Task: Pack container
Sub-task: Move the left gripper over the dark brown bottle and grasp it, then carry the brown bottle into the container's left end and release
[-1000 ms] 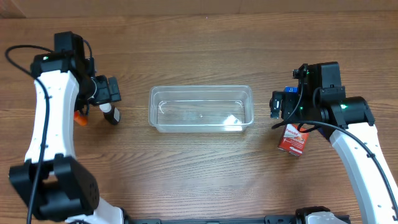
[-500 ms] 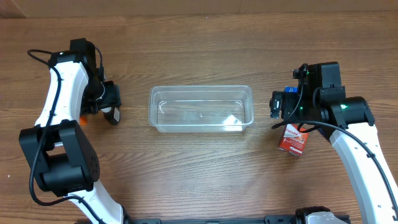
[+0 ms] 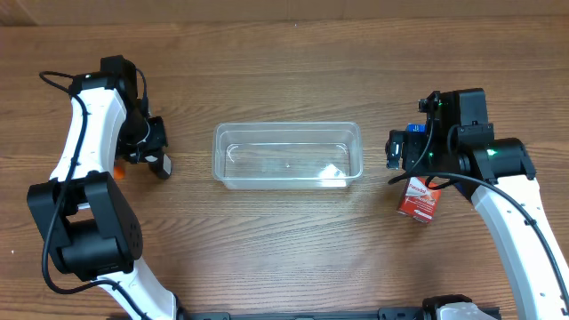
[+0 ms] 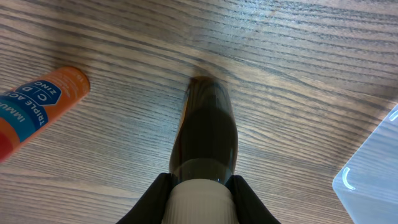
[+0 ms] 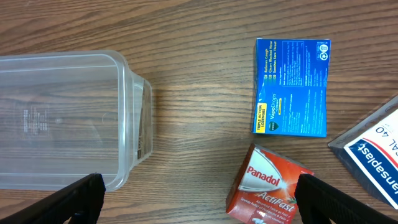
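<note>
While the left gripper (image 4: 200, 190) pinches the white cap of a dark bottle (image 4: 205, 134), one finger on either side, we judge the cap grip lets the body go into the bin first. Bottle's far end meets the table (image 4: 311, 56); lifted or resting, we cannot tell. Orange tube (image 4: 38, 104) lies at upper left of that view. Right gripper (image 5: 199, 199) hangs spread and empty above a red Panadol box (image 5: 270, 186) and a blue box (image 5: 291, 87), probably ready for its turn. Container (image 3: 284, 125) sits empty, centre of the overhead frame, between the arms.
</note>
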